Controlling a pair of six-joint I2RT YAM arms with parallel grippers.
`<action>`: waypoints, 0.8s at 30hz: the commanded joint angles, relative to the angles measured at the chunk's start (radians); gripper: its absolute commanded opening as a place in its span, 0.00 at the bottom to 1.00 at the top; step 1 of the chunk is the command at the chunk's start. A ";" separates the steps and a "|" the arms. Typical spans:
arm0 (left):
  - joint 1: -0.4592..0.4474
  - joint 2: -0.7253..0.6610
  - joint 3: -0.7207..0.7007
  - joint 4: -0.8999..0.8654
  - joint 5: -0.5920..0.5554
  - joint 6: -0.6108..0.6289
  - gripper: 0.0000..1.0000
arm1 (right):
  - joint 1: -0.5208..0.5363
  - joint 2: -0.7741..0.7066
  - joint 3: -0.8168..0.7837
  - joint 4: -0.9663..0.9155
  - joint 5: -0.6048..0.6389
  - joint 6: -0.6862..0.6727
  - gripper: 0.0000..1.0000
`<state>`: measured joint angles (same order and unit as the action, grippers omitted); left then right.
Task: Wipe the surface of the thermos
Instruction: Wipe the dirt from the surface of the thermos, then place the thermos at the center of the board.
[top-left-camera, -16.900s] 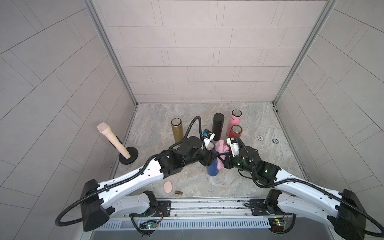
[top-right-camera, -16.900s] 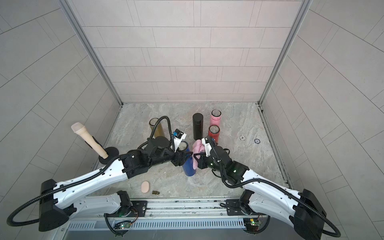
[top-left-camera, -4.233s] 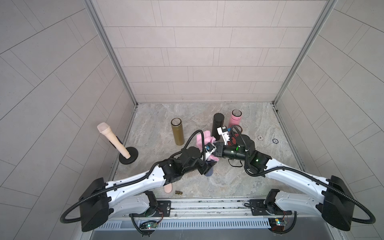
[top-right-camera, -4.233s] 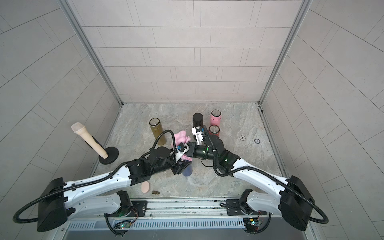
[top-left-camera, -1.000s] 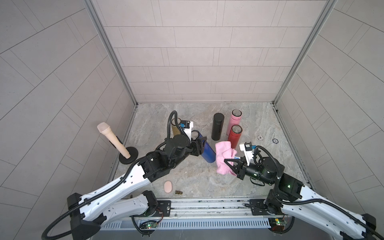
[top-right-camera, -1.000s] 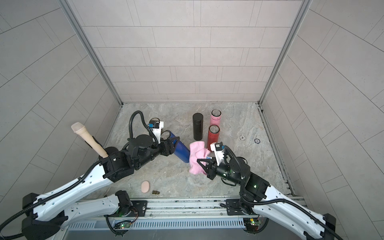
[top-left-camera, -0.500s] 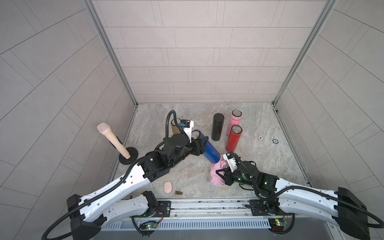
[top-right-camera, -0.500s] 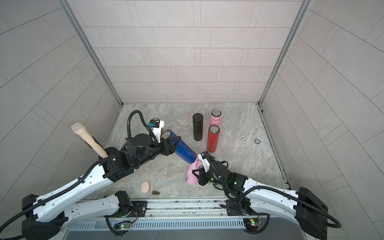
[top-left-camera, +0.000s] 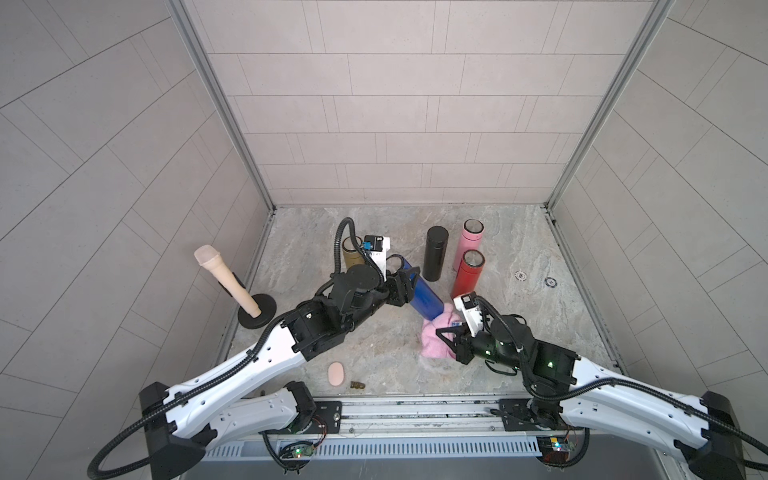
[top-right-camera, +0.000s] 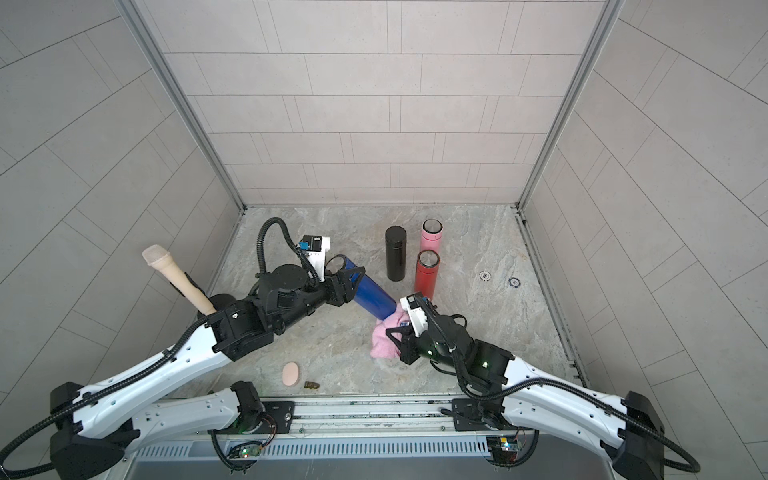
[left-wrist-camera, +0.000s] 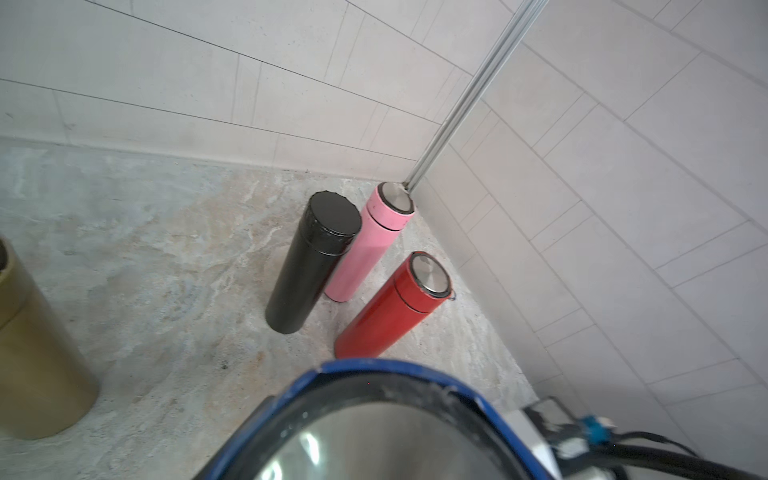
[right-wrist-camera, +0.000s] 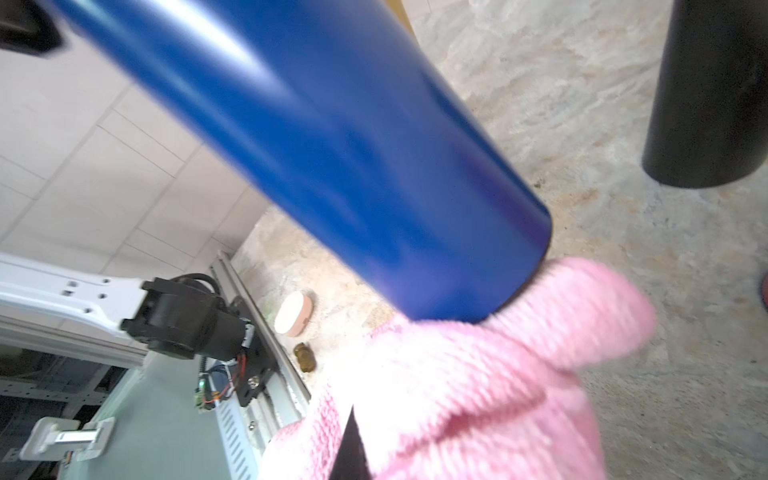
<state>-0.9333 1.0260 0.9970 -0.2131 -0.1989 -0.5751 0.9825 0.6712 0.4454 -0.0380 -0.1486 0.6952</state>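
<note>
A blue thermos (top-left-camera: 424, 297) (top-right-camera: 372, 293) hangs tilted above the floor, with my left gripper (top-left-camera: 405, 282) (top-right-camera: 349, 279) shut round its upper part. Its metal top (left-wrist-camera: 374, 365) fills the foot of the left wrist view and hides the fingers there. The lower end of the blue thermos (right-wrist-camera: 332, 145) rests against a bunched pink cloth (top-left-camera: 434, 338) (top-right-camera: 384, 338) (right-wrist-camera: 478, 374). My right gripper (top-left-camera: 446, 345) (top-right-camera: 397, 345) is shut on that cloth from the front right. Only a dark sliver of one finger shows through the cloth in the right wrist view.
Behind stand a black thermos (top-left-camera: 434, 253), a pink thermos (top-left-camera: 469, 243) and a red thermos (top-left-camera: 467, 274), with a gold one (top-left-camera: 351, 253) behind my left wrist. A beige microphone on a black stand (top-left-camera: 226, 280) is at the left wall. A peach oval (top-left-camera: 336, 373) lies near the front edge.
The left arm has leaned the blue thermos further over, its top to the left. The right gripper has brought the pink cloth left and forward, so that it now meets the thermos's lower end.
</note>
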 joint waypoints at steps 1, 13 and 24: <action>0.003 0.054 0.041 -0.020 -0.120 0.084 0.00 | 0.007 -0.137 0.053 -0.098 0.057 -0.012 0.00; -0.002 0.387 0.166 0.138 -0.140 0.257 0.00 | 0.005 -0.390 0.024 -0.317 0.406 -0.003 0.00; 0.003 0.601 0.283 0.196 -0.138 0.295 0.00 | -0.006 -0.387 0.012 -0.343 0.451 -0.004 0.00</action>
<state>-0.9321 1.6089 1.2251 -0.0952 -0.3122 -0.3038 0.9806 0.2886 0.4561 -0.3683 0.2714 0.6884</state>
